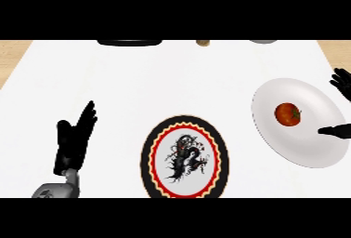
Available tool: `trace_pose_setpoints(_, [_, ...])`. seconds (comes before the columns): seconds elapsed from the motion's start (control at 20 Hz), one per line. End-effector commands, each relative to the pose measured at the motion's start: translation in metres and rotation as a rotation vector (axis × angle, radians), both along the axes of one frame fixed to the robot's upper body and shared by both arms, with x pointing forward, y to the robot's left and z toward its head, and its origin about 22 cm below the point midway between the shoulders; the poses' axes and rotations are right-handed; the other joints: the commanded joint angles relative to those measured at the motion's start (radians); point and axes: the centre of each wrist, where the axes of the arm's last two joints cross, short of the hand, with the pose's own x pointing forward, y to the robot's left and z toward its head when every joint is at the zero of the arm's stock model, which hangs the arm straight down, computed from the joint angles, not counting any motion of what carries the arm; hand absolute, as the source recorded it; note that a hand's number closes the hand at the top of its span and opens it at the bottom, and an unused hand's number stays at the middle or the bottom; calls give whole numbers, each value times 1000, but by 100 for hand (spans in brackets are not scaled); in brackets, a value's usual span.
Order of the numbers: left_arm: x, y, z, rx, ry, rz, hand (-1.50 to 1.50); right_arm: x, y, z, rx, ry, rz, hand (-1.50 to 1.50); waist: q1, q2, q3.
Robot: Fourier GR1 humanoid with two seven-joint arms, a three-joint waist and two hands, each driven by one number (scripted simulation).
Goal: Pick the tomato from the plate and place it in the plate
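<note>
A red tomato [288, 115] lies on a plain white plate [302, 144] at the right of the counter. A second plate [154, 160], black-rimmed with a red and yellow band and a black dragon figure, sits at the lower middle. My right hand [341, 83] shows at the right edge, open; its fingers reach past the white plate's far side and its thumb [334, 131] lies over the plate's near right part, with the tomato to the left of both and apart from them. At the lower left my left hand [74, 137] rests open, fingers up.
The counter top is white, with wooden strips at the far left and right corners. At the far edge stand a dark flat object [130, 42], a small brown thing [204, 43] and a grey object [261, 41], all partly cut off.
</note>
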Motion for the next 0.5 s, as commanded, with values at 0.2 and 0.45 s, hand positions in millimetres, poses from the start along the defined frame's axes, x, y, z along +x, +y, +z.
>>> trace_pose_setpoints(0.2, [7,-7,2,-2,7,-9,0,-3,-8,-5,2,-19,24,-150,5,3,0])
trace_pose_setpoints(0.45, [-8,-2,-8,-7,-5,-9,0,-14,-15,-11,-21,-7,21,-150,4,1,0])
